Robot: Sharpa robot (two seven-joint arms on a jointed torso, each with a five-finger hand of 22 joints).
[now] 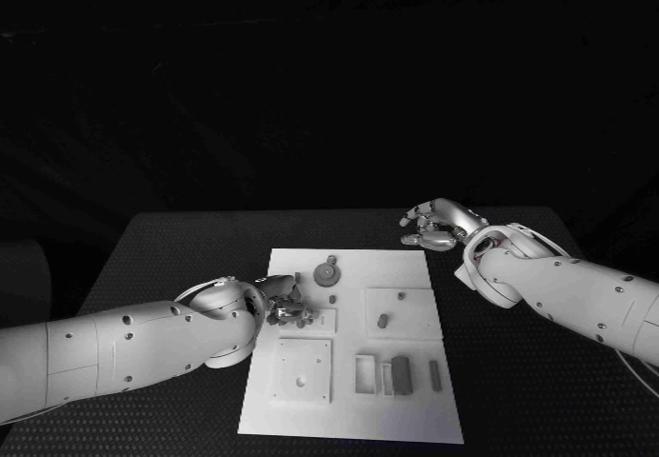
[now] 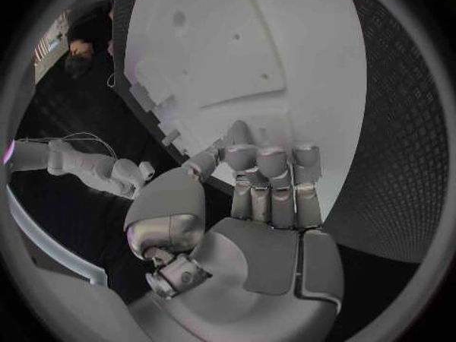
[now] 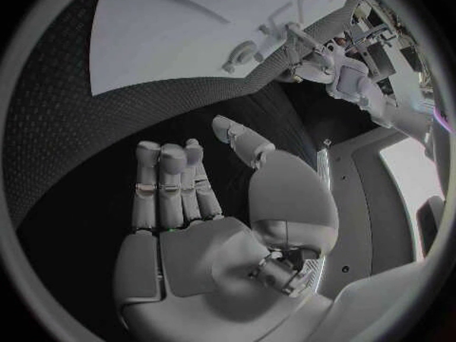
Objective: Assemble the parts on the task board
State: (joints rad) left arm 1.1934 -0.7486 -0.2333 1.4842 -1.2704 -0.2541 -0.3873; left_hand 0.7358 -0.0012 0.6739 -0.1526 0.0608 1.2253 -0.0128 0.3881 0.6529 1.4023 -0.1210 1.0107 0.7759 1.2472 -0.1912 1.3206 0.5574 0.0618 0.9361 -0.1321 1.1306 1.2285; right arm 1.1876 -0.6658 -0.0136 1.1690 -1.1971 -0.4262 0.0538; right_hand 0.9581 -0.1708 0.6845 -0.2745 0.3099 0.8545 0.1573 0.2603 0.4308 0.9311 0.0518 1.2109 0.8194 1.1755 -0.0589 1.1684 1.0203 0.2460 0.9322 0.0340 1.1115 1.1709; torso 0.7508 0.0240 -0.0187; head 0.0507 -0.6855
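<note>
Several grey parts point(image 1: 401, 375) are seen on the white board point(image 1: 412, 271) in the middle of the counter point(image 1: 179, 248). The left robot hand point(image 1: 282, 302) is placed over the board's left edge, fingers half curled and apart, nothing grasped. The right robot hand point(image 1: 437, 227) is held above bare counter beyond the board's far right corner, loosely spread and empty.

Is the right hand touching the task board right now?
Apart. In the head view the right hand hovers over black table beyond the task board's far right corner; the right wrist view shows bare table between them.
</note>
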